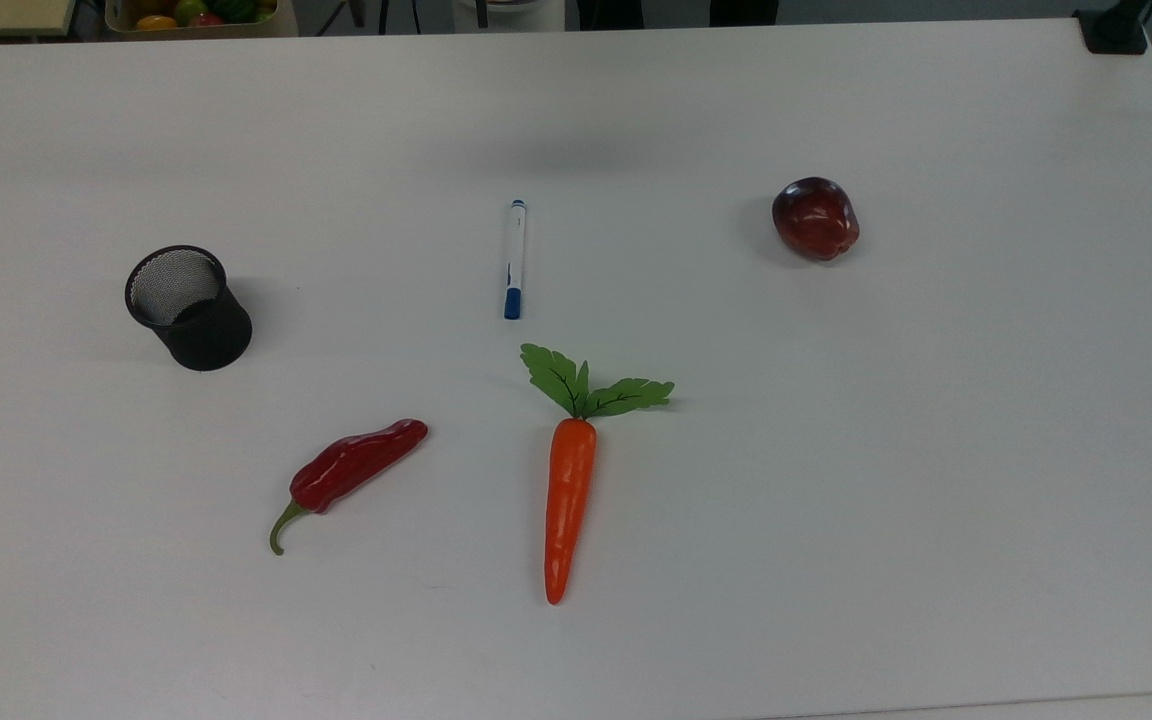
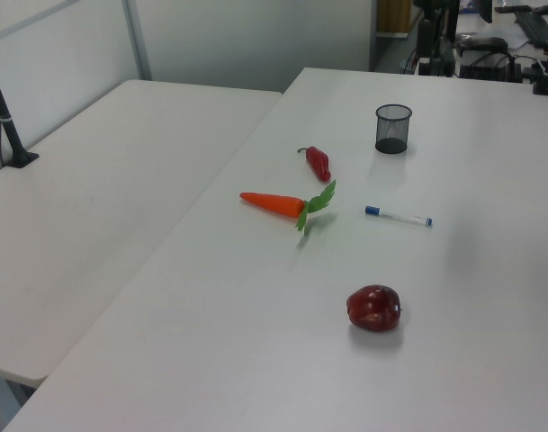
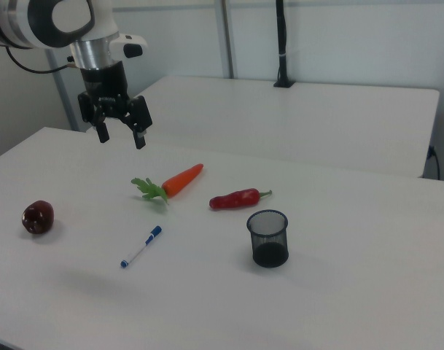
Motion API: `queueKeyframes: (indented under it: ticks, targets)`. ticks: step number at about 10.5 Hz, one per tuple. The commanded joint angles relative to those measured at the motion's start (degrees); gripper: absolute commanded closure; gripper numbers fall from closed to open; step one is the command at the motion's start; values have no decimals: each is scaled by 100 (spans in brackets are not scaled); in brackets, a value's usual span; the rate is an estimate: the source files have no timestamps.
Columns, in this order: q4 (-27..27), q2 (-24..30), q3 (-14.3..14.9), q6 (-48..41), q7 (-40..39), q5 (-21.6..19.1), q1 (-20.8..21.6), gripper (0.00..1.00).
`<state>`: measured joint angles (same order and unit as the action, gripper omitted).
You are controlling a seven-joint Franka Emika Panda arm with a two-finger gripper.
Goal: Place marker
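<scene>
Looks like lab or office workroom: plain white tabletop (image 1: 836, 500), second white table (image 2: 94, 207) alongside, partition walls, black camera pole (image 3: 281, 44) clamped on, monitors glimpsed at back.

Marker (image 3: 141, 247) flat beside carrot (image 3: 179, 179)

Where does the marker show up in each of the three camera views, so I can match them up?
Top view: the marker lies near the centre, blue cap toward the carrot's leaves just below it.
Left view: right of centre, lying crosswise, to the right of the leaves.
Right view: lower left of centre, slanted, just below the leaves.
Shared landmark: the carrot, whose leafy end is nearest the marker in all three.
</scene>
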<state>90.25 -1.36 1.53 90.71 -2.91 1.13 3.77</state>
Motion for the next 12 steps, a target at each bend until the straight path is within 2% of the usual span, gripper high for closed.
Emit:
queueKeyframes:
  ticks: [1, 4, 5, 6, 7, 8, 10, 12]
  targets:
    - [37, 48, -3, 35, 63, 28, 28, 0]
    - [89, 4, -3, 131, 53, 28, 36, 0]
    - [107, -31, -3, 410, 123, 10, 45, 0]
    - [124, -136, -3, 587, 280, -7, 45, 6]
    - [116, -259, -3, 675, 665, -7, 45, 7]
    - [125, -364, -3, 850, 843, -7, 54, 2]
    - [203, -619, -3, 940, 844, 54, 194, 0]
    - [762, -717, -3, 1420, 844, 115, 334, 0]
